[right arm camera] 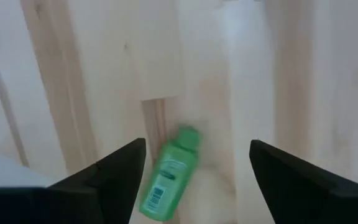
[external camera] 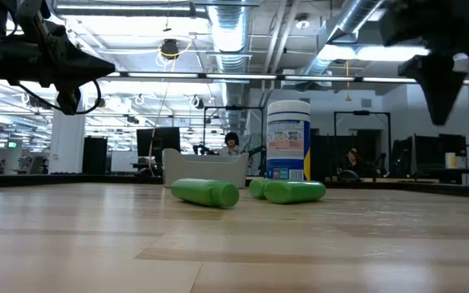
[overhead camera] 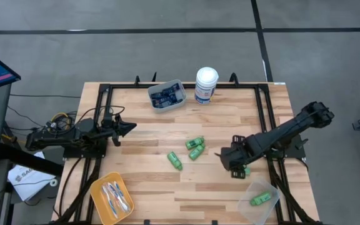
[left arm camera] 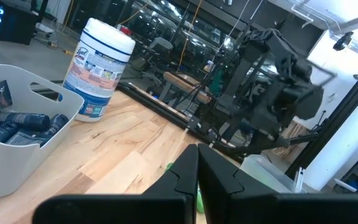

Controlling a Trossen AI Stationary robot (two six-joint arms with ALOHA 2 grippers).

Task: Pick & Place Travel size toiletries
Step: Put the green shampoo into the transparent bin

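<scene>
Wood-plank table (overhead camera: 142, 137) on a black frame, grey floor around it, open workshop room behind in the low view. Right pincer (overhead camera: 239, 170) well above the table near the clear bin (overhead camera: 258, 200), fingers spread wide, nothing held. One green bottle (right arm camera: 169, 174) lies on its side on the wood directly between the spread fingers in the right wrist view; no finger touches it. In the high view just a green sliver shows at the pincer tip, beside the bin, not in it. One more green bottle (overhead camera: 260, 199) already inside the clear bin. Three loose green bottles (overhead camera: 194, 148) mid-table, well apart from the pincer. Navy tubes in the grey bin (overhead camera: 166, 95) at the far edge, beside the white canister (overhead camera: 205, 85). Toothbrushes in the orange tray (overhead camera: 111, 196) at the near left. Left pincer (overhead camera: 130, 128) waits at the left side, pressed together, empty.

Risks, as judgement: the bottle under the right pincer looks outside the bin, so it may count as a missed drop and need a re-grasp. It lies angled to the fingers, so a close could squeeze it out sideways or roll it. Dropping too low could scrape the wood or clip the bin wall and shift the bin.
</scene>
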